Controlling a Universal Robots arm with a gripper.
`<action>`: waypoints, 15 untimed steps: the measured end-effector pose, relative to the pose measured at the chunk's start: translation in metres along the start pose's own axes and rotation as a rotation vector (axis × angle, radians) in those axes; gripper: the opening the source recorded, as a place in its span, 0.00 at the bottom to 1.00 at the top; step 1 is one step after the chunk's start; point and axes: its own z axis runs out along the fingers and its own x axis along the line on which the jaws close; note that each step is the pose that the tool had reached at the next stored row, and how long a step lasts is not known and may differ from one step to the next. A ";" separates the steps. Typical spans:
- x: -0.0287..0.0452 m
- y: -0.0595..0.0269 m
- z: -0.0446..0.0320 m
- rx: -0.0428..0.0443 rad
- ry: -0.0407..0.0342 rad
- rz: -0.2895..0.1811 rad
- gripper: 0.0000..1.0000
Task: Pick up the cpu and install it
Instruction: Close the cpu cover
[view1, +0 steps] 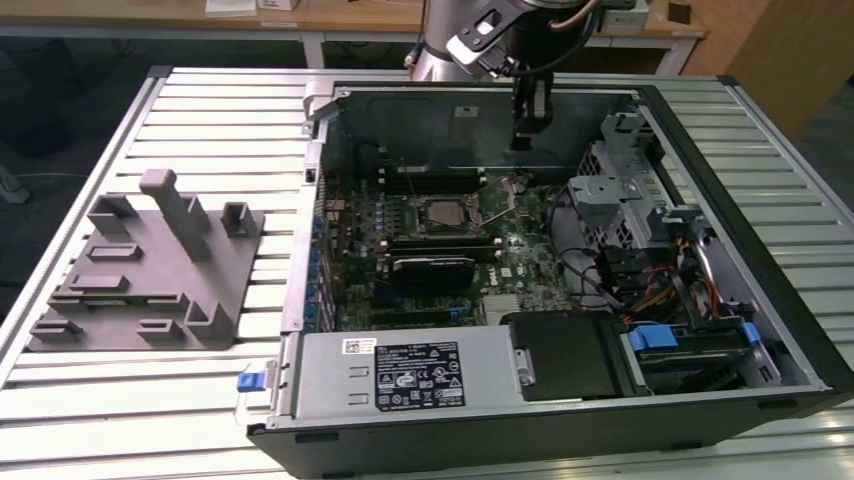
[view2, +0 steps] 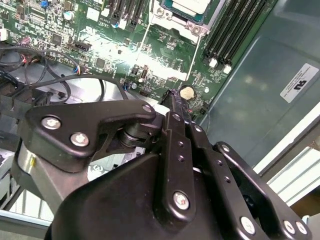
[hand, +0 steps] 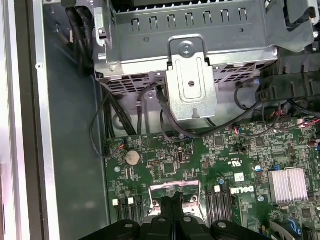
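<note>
The cpu (view2: 192, 5) is a silvery-white square lying in the black socket frame (view1: 441, 212) on the green motherboard (view1: 521, 255), inside the open computer case (view1: 747, 250). My gripper (view1: 529, 138) hangs above the board, on the exterior view's right of the socket and a little farther back. Its two dark fingers (view2: 176, 107) are pressed together with nothing between them. In the first wrist view the shut fingertips (hand: 172, 204) stand just before the socket's metal edge (hand: 175, 189), near a coin battery (hand: 132, 158).
A grey plastic fixture (view1: 147, 275) with upright blocks lies on the slatted table (view1: 160, 400), on the exterior view's left of the case. Inside the case are a metal drive cage (hand: 190, 55), black cables (hand: 107, 120), memory slots (view2: 235, 35) and a power supply (view1: 400, 372).
</note>
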 end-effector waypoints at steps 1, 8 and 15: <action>0.0001 0.0000 0.0005 0.0001 0.0002 -0.003 0.11; 0.0001 -0.0001 0.0009 0.0000 0.0004 -0.005 0.11; 0.0001 -0.0003 0.0064 0.0000 0.0005 -0.005 0.11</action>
